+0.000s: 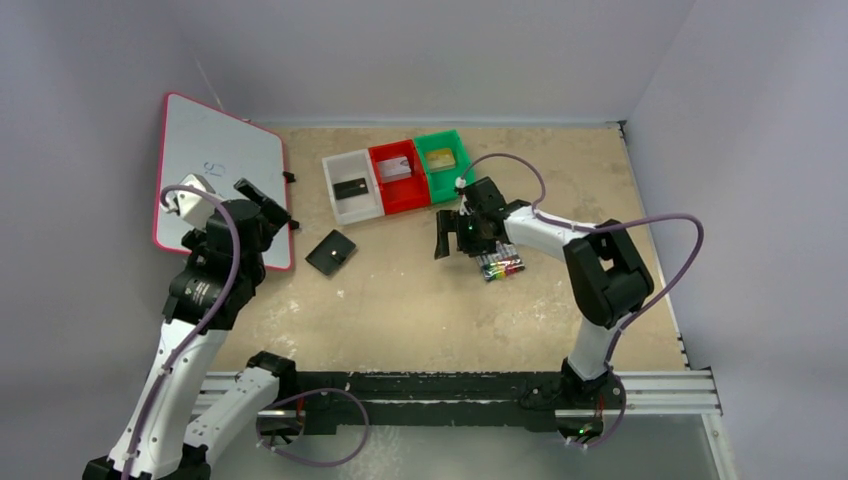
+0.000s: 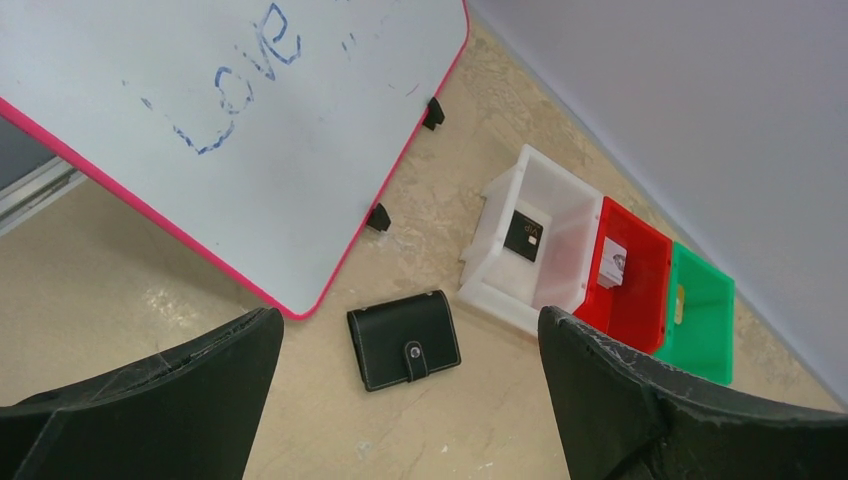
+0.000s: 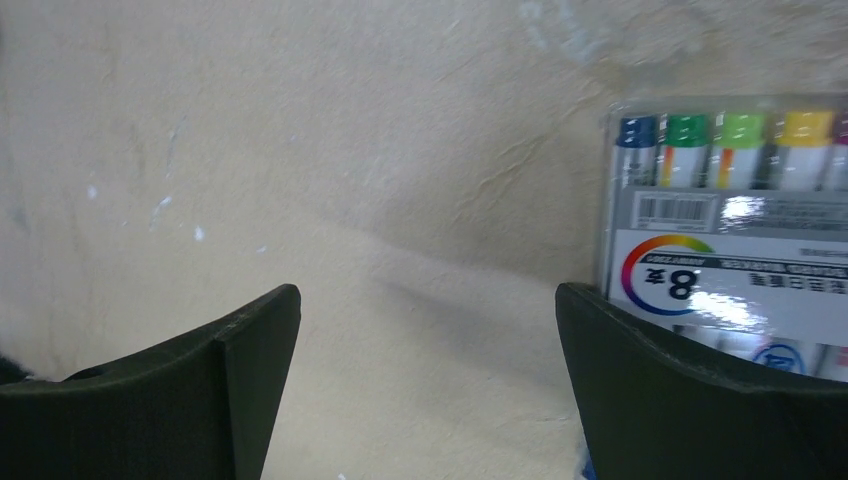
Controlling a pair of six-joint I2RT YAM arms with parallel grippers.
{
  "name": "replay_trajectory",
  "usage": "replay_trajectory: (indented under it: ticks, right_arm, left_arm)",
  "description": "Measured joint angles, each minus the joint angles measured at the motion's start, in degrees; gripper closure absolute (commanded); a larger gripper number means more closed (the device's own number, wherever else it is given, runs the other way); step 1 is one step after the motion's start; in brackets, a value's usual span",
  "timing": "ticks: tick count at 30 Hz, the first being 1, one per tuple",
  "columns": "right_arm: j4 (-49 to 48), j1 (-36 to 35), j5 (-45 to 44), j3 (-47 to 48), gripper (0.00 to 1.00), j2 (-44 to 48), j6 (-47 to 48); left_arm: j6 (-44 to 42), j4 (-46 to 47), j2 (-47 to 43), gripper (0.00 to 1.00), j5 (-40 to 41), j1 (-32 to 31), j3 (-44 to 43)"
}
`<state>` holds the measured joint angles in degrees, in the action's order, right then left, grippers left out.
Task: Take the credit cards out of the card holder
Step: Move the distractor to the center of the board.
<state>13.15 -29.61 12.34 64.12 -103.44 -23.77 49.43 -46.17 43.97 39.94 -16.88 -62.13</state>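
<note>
The card holder (image 1: 331,252) lies shut and flat on the table (image 1: 420,310) at about 9 o'clock from the table's middle. Its corners are turned diamond-wise and its long axis runs roughly from 2 to 8 o'clock. In the left wrist view the strap tab (image 2: 413,352) is snapped across one long edge. The credit cards are out of it. The black card (image 1: 351,188) is in the white bin (image 1: 338,205), the silver-grey card (image 1: 395,170) in the red bin (image 1: 405,200), and the gold card (image 1: 441,158) in the green bin (image 1: 445,185). This row sits at about 1 o'clock from the holder. The left gripper (image 2: 410,312) hangs with jaws wide apart and empty over the edge of the whiteboard (image 1: 215,170). The right gripper (image 3: 425,295) is also spread and empty, just beside the marker pack (image 3: 730,250).
</note>
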Motion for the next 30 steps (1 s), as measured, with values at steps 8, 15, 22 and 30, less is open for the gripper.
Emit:
replay_trajectory:
  ticks: [8,15,22,30]
  right_arm:
    - [-1.0,3.0,-10.3,1.2,0.00,-1.0,-0.7]
    - [-1.7,13.7,-15.3,0.7,0.00,-1.0,0.2]
    - [0.6,12.4,-12.0,-1.6,0.00,3.5,1.6]
    - [-0.9,3.0,-6.3,-4.3,0.00,9.5,-0.5]
  left_arm:
    - [0.9,-1.3,2.3,0.00,-2.6,0.0,0.0]
    - [0.5,-1.6,3.0,0.00,-4.3,0.0,0.0]
    - [0.4,-1.5,5.4,0.00,-6.2,0.0,0.4]
    - [-0.7,-1.2,6.3,0.00,-7.1,0.0,1.1]
